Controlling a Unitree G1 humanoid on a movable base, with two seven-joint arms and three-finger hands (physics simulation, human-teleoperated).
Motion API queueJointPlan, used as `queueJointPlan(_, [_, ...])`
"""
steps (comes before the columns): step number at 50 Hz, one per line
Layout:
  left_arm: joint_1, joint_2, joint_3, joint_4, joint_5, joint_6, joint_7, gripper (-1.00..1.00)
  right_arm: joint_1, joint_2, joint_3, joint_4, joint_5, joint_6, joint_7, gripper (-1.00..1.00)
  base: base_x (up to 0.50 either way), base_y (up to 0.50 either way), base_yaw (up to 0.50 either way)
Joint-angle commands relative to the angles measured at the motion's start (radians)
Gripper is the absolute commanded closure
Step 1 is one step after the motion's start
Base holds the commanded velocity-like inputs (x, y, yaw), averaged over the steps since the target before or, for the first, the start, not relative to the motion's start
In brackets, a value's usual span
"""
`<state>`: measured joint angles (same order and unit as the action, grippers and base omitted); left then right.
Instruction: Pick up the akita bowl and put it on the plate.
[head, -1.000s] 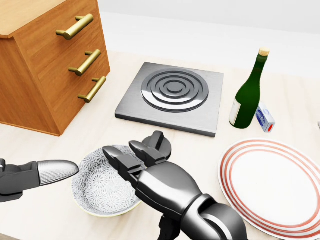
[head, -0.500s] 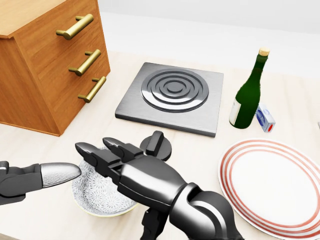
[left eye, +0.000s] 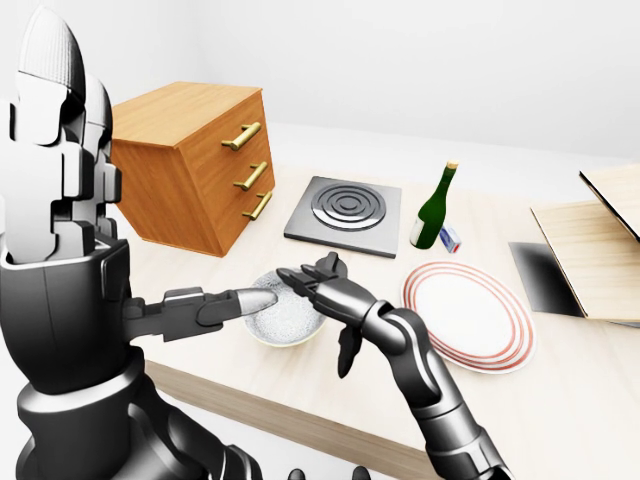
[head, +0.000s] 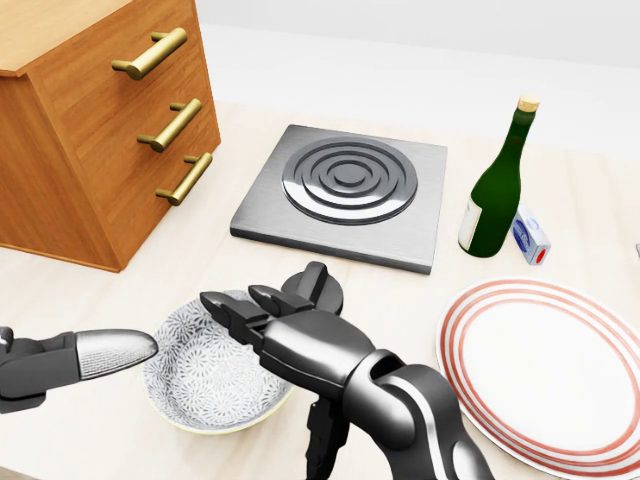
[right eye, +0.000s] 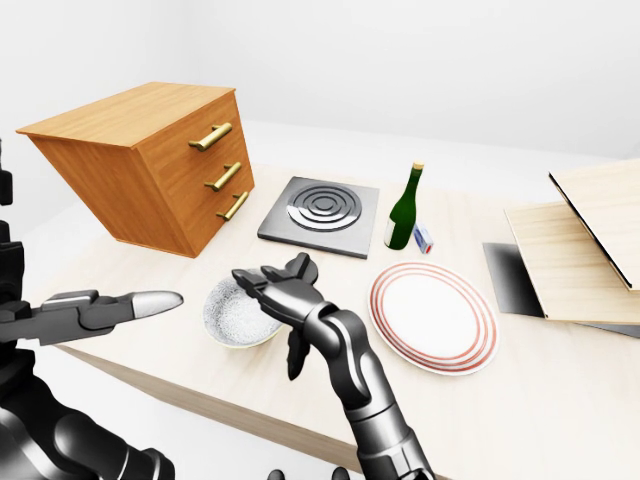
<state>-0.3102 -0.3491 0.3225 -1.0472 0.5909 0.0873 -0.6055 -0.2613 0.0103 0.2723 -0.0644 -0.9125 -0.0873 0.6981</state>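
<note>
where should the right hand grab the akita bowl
On the akita bowl rim nearest the plate, coming from above. It sits upright and open, so the thin edge suits a pinch; the right hand hovers there, open.

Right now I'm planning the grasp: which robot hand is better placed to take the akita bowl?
The right robot hand, probably: its open fingers hover over the akita bowl's rim on the plate side. The left robot hand only points beside it.
</note>
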Motion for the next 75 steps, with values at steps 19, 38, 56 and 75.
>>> queueJointPlan(19, [0.008,0.000,0.000,0.000,-0.017,0.000,0.015,-0.91,0.103,0.006,0.059,-0.004,-0.091,0.000,0.000,-1.00,0.00,0.00,0.00])
queueJointPlan(38, [-0.011,0.000,0.002,0.000,0.009,0.000,-0.005,-0.91,0.105,0.022,0.082,0.121,-0.222,0.000,0.000,-1.00,0.00,0.00,0.00])
queueJointPlan(56, [-0.011,0.000,0.015,0.000,-0.014,0.000,-0.008,-0.91,-0.040,0.139,0.079,0.405,-0.449,0.000,-0.456,-0.05,0.00,0.00,0.00])
queueJointPlan(75, [0.053,0.000,-0.045,0.000,-0.008,0.000,-0.055,-0.92,0.030,0.141,0.095,0.203,-0.283,0.000,-0.338,1.00,0.00,0.00,0.00])
